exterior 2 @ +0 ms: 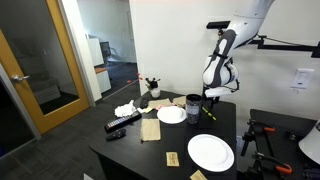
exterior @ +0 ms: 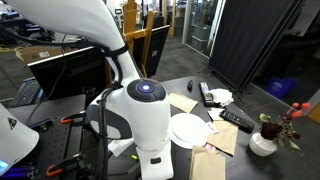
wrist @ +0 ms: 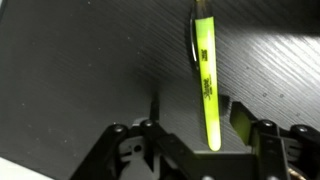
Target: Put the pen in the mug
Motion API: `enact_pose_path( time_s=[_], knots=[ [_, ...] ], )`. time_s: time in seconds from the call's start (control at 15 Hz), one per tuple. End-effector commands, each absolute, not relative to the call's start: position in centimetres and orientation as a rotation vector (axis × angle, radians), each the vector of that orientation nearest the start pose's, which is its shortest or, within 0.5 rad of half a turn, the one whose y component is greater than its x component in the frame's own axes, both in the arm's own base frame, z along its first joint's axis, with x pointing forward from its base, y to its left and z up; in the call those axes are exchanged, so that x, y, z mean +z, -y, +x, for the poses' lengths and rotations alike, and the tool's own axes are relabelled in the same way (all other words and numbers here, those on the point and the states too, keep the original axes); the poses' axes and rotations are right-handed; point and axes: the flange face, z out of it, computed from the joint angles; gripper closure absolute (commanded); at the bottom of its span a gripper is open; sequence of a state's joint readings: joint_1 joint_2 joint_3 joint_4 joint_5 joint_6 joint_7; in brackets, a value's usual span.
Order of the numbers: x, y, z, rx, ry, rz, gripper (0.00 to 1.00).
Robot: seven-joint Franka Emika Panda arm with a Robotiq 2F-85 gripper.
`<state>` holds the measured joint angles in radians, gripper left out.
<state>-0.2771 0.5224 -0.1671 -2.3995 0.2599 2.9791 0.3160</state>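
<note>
The yellow-green pen lies flat on the dark table and reaches up the wrist view from between my fingers. My gripper is open, with one finger on each side of the pen's near end, not closed on it. In an exterior view the gripper hangs just above the pen. The dark mug stands upright right beside them. In an exterior view the robot's body hides the mug and most of the pen.
Two white plates lie on the table, one next to the mug. A black remote, crumpled paper and a small vase with flowers sit further off. Remotes and the vase show in an exterior view.
</note>
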Motion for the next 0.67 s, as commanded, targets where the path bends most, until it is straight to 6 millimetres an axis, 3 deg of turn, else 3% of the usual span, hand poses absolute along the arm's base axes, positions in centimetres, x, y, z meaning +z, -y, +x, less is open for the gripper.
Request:
enact_pose_path(
  time_s=[0.0, 0.4, 0.6],
  knots=[
    [11.0, 23.7, 43.1, -0.149, -1.494, -2.796, 0.58],
    [11.2, 24.0, 42.9, -0.146, -1.502, -2.791, 1.0],
    [12.2, 23.9, 43.0, -0.124, -1.505, -2.791, 0.97]
  ],
)
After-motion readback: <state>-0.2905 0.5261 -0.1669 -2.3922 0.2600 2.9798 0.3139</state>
